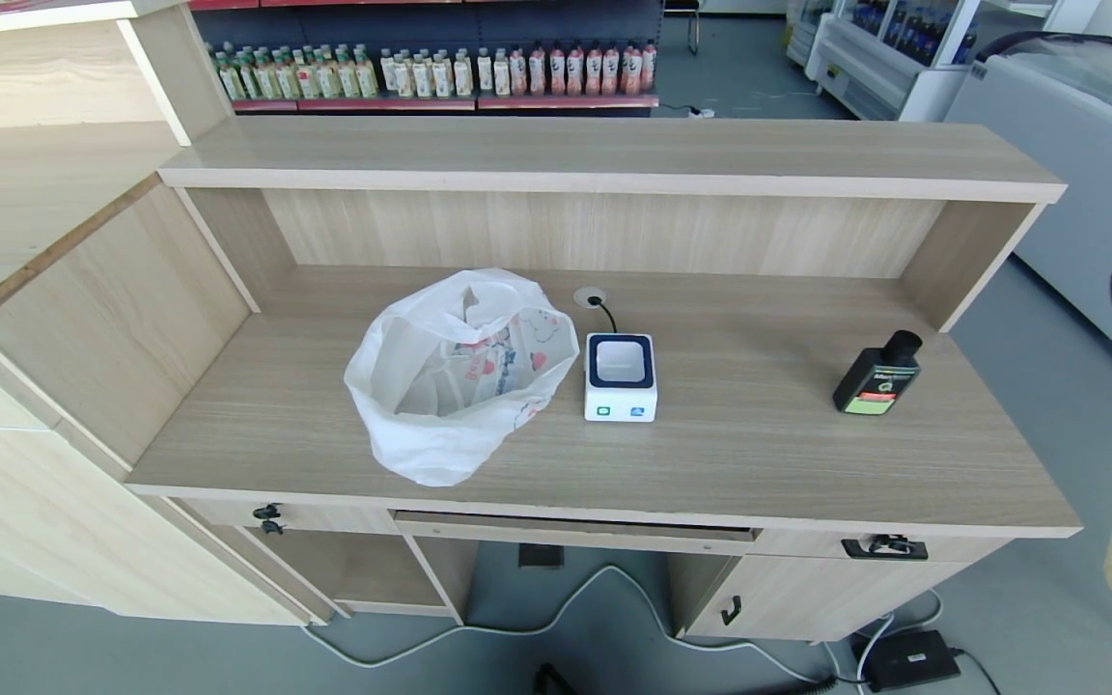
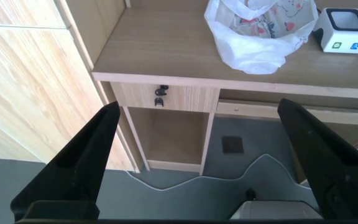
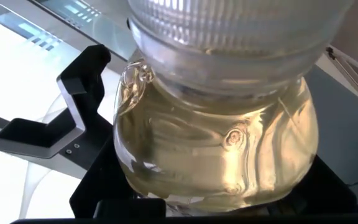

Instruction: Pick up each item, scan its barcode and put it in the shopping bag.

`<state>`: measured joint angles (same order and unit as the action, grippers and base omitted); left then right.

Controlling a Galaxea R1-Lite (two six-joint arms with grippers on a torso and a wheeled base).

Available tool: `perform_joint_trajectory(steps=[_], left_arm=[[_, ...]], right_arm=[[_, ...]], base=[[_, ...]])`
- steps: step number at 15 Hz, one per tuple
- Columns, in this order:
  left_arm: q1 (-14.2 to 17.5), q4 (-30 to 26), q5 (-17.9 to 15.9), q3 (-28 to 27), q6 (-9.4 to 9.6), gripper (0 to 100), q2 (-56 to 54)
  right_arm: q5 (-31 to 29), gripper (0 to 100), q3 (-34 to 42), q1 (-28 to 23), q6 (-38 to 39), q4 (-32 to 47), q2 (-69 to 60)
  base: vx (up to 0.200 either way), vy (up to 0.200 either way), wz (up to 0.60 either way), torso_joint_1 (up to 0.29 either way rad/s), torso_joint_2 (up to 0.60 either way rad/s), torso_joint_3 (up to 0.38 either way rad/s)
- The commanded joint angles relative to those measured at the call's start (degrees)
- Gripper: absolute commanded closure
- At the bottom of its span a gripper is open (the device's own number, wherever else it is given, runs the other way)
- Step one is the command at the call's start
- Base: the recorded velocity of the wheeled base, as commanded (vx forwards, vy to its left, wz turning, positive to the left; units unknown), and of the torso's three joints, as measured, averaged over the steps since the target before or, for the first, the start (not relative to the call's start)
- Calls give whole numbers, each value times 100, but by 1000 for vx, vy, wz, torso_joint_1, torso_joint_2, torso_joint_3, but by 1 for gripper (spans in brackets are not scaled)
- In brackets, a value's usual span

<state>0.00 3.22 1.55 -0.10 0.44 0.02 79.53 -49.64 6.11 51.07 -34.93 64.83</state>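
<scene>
Currently on the books, placed from the scanner (image 1: pixel 620 375):

1. Clear bottle of yellow liquid (image 3: pixel 216 162). It is off the counter (image 1: pixel 730 425), well out to the scanner's right. The right gripper (image 3: pixel 213 112) is pinched around its body. I judge it full, so heavy, with smooth walls that could slip. The ribbed band looks the surer place to hold. I can make out no label.
2. Dark bottle (image 1: pixel 876 376). It is on the counter, well right of the scanner. It looks small, stiff and light, and I would take it across the body below the black cap. The label is green with a red band, and the print is too small for me to read.
3. Shopping bag (image 1: pixel 450 386). It sits just left of the scanner. It is thin, white and limp, with the mouth gaping upward. The printing is red, pink and blue and not legible.
4. Scanner. It carries one green and one blue square icon on the front, and a cable runs behind it.
5. Left gripper (image 2: pixel 199 106). The fingers are spread with nothing between them. It hangs low in front of the counter, left of the scanner.
</scene>
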Motion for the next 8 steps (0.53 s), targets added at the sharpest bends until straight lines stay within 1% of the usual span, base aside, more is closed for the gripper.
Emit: perform_joint_trajectory(steps=[1,8], left_arm=[[0,3,3,1,0,0,-2],[0,3,-5,1,0,0,-2]], right_arm=[[1,100,60,4,0,-5,-58],[-8,100,86,-4,0,-5,-93]], base=[[0,0,0,0,0,0],[0,0,0,0,0,0]])
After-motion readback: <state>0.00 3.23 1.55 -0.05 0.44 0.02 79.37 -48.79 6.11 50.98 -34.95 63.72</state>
